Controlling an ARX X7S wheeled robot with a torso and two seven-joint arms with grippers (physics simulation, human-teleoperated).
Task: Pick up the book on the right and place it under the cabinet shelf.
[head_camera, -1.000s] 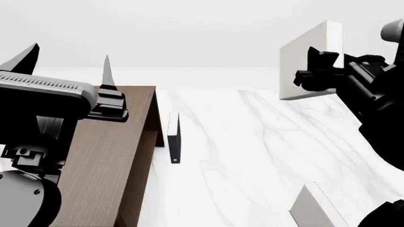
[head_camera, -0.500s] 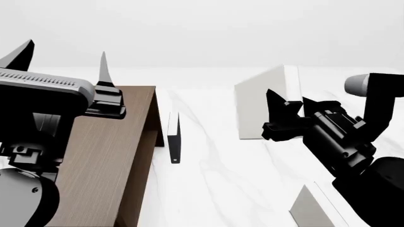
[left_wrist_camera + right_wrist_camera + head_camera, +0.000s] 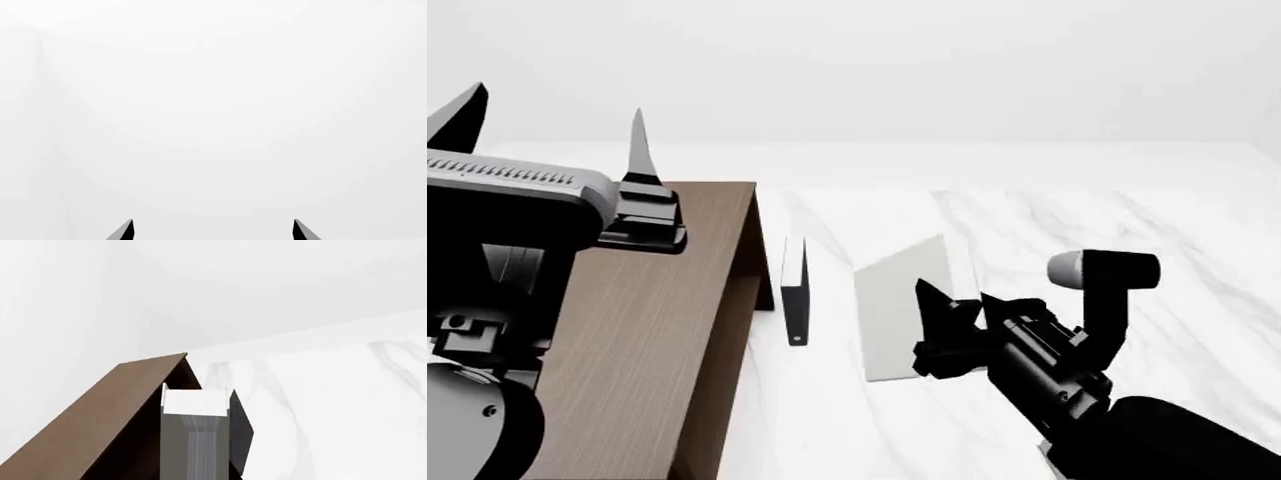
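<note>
Left gripper (image 3: 554, 125): up at 9–10 o'clock in head view, above the cabinet shelf (image 3: 647, 330). Two pointed fingers stand well apart, nothing between them. Left wrist view shows only the two tips (image 3: 127, 231) against plain white, so jaws wide, empty.

Cabinet shelf: dark brown wood-grain, flat plank top, runs from centre-left down to 7 o'clock on the white marble table (image 3: 1174, 230). Thin black book (image 3: 795, 295) stands upright just beside its right edge, roughly at centre.

Book (image 3: 901, 310): plain off-white hardback, unmarked cover, upright and slightly tilted, just right of centre, near the black book but apart from it. Whether its bottom edge touches the table I can't tell.

Right gripper (image 3: 941, 335): at 4–5 o'clock, fingers clamped on the book's right-hand side, jaws narrowed to the book's thickness. Right wrist view: book (image 3: 195, 435) edge-on dead ahead, page block visible, cabinet shelf (image 3: 113, 410) slanting beside it.
</note>
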